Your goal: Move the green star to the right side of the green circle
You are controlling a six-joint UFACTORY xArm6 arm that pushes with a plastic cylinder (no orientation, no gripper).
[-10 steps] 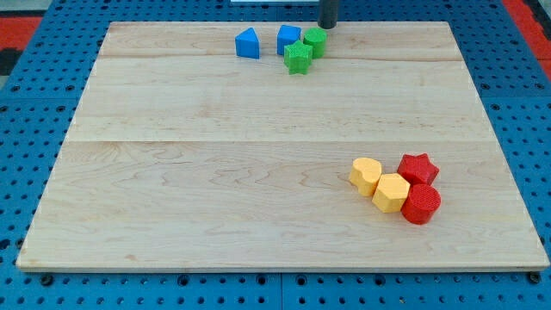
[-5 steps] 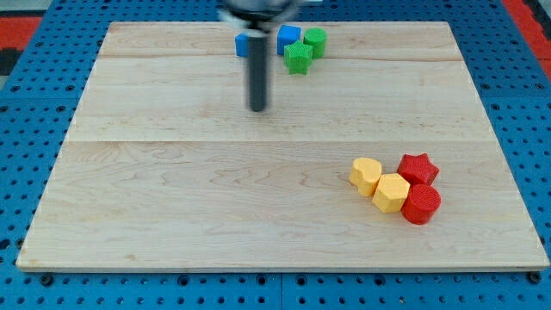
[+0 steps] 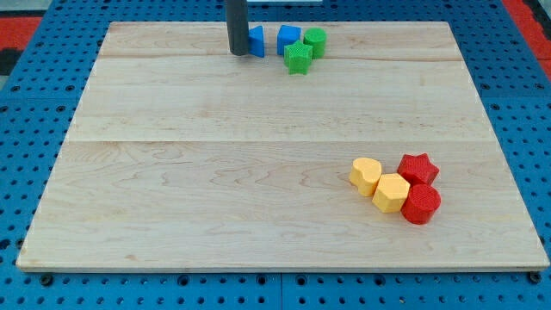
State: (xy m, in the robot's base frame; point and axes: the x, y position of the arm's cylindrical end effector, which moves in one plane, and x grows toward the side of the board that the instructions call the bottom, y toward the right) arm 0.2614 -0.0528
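Here, the labelled parts of the scene:

Board: a pale wooden board [image 3: 258, 172] lying on a blue pegboard table [image 3: 26, 129].
My tip: the dark rod's lower end [image 3: 238, 52] rests near the view's top edge of the board, touching or just overlapping the left side of a blue block [image 3: 256, 41]; it is a bare rod end with nothing to open or close, and it holds nothing.
Blue pair: a second blue block [image 3: 288, 36] sits just right of the first, with a small gap between them.
Green star [image 3: 298, 58]: just below and right of the second blue block, touching it.
Green circle [image 3: 315, 41]: just up and right of the star, touching it.
Yellow pair: a yellow block [image 3: 366, 175] and a yellow hexagon [image 3: 392, 192] at the view's lower right, touching.
Red pair: a red star [image 3: 418, 168] and a red circle [image 3: 421, 204], touching the yellow hexagon's right side.
Separation: the tip is well apart from the yellow and red cluster.
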